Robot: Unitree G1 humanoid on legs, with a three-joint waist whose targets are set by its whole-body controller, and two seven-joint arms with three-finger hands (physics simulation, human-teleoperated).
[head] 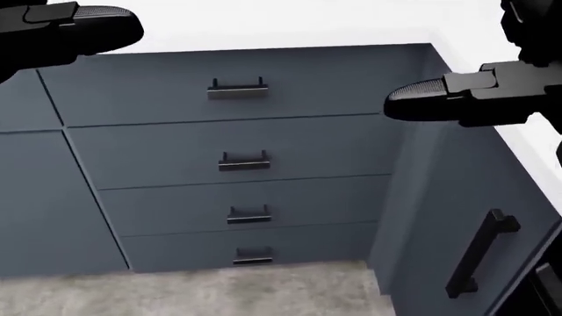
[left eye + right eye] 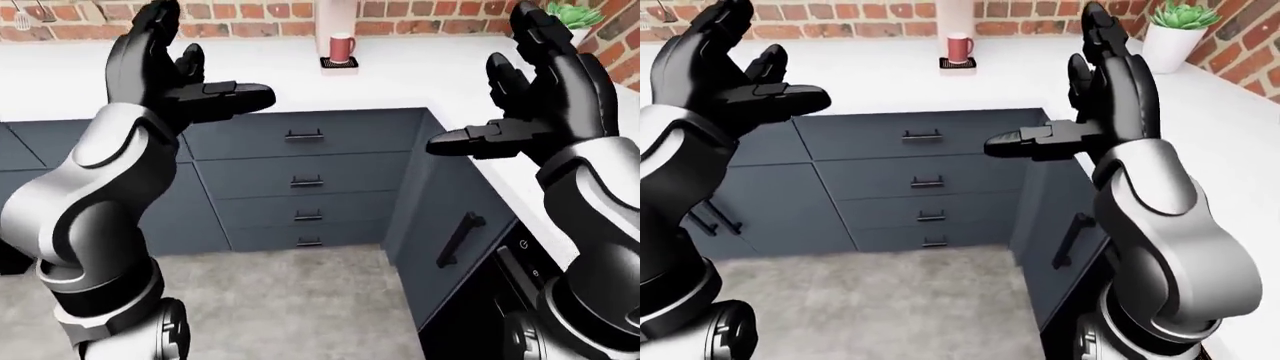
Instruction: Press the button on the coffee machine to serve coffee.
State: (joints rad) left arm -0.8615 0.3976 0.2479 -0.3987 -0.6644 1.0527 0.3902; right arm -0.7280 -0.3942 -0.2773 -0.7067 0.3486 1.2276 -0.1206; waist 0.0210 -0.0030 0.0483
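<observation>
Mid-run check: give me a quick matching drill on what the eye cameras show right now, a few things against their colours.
Things:
1. mug
2. plant
3. countertop
4. drawer fronts

Colours:
A. white
B. dark blue-grey
C. red
D. green

Pairs: 1-C, 2-D, 3-A, 4-B.

light: bright, even, no clear source | surface (image 2: 400, 75): near-white, blown out, little shading | shadows: faint, soft under surface edge on drawers (image 1: 237, 151) | glare: dull sheen on black arm shells | focus: sharp throughout, mild compression softness | head view: black fingers (image 1: 421, 102) render nearly flat | edges: slight wide-angle slant
</observation>
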